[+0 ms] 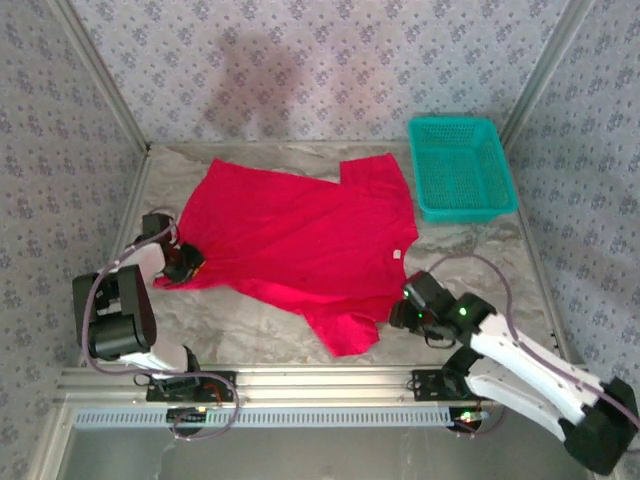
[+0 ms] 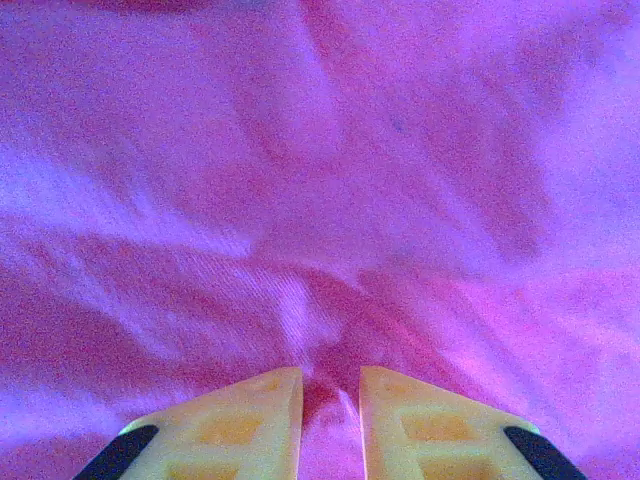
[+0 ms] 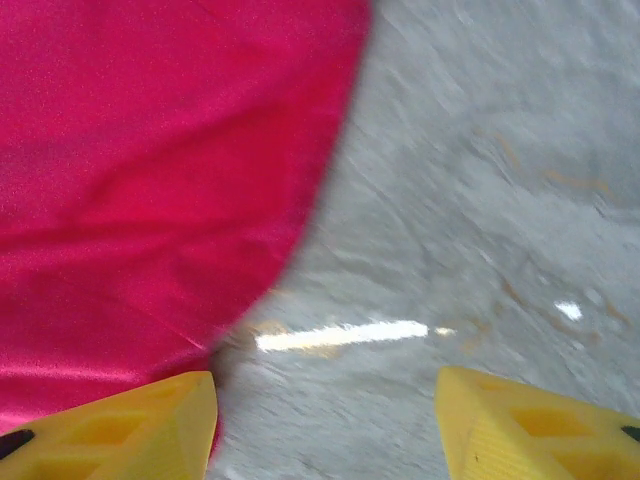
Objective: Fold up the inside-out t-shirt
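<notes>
**Left opens over cloth, right stands wide**

The red t-shirt (image 1: 300,240) lies spread and rumpled near the middle of the marbled worktop (image 1: 250,330). One flap of it trails toward 5 o'clock. A small white tag (image 1: 398,254) shows at its 3 o'clock edge.

From above I see the left arm (image 1: 120,310) reaching to the shirt's 8 o'clock edge. On the left wrist camera the left jaws stand narrow, with an open gap between them and cloth lying beyond.

The right arm (image 1: 520,360) comes in at the shirt's 4 o'clock side. The right jaws stand wide. One yellow fingertip (image 3: 120,425) sits at the cloth's hem, the other over bare worktop, and bare worktop shows between them.

A teal mesh basket (image 1: 460,165) sits at 1 o'clock, just beside the shirt's far sleeve.
</notes>
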### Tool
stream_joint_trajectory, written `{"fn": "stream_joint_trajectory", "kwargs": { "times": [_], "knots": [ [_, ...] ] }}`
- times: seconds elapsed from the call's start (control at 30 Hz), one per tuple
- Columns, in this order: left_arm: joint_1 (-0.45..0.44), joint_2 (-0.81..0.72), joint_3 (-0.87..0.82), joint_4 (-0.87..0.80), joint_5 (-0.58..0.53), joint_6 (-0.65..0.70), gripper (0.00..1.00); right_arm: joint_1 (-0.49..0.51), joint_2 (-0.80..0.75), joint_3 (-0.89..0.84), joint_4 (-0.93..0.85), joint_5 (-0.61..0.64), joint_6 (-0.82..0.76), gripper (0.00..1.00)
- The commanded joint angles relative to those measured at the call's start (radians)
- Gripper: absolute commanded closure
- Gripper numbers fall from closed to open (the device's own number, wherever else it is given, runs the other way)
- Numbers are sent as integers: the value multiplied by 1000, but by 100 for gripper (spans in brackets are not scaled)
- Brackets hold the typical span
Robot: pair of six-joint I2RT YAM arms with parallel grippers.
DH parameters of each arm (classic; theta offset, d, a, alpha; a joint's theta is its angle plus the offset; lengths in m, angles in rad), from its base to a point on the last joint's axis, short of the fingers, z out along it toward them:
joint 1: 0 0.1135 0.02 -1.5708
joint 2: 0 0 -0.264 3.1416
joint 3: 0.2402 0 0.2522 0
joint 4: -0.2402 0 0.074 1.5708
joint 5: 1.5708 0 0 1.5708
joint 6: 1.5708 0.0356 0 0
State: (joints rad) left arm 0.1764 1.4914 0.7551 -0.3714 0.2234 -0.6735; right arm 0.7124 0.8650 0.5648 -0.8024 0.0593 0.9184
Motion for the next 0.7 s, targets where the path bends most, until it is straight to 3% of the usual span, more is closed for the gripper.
{"fn": "stream_joint_trajectory", "kwargs": {
  "times": [0.0, 0.17, 0.43, 0.67],
  "knots": [
    [-46, -85, 77, -104, -73, 31, 78, -54, 188, 155, 135, -2, -99, 40],
    [-96, -100, 153, -118, -61, 49, 75, -160, 553, 392, 194, -46, -209, 43],
    [-98, 69, 262, -73, 8, 35, 74, -317, 980, 700, 196, -98, -331, 44],
    [-75, 276, 389, -3, -16, 6, 73, -393, 1381, 1177, 47, -107, -416, 44]
  ]
}}
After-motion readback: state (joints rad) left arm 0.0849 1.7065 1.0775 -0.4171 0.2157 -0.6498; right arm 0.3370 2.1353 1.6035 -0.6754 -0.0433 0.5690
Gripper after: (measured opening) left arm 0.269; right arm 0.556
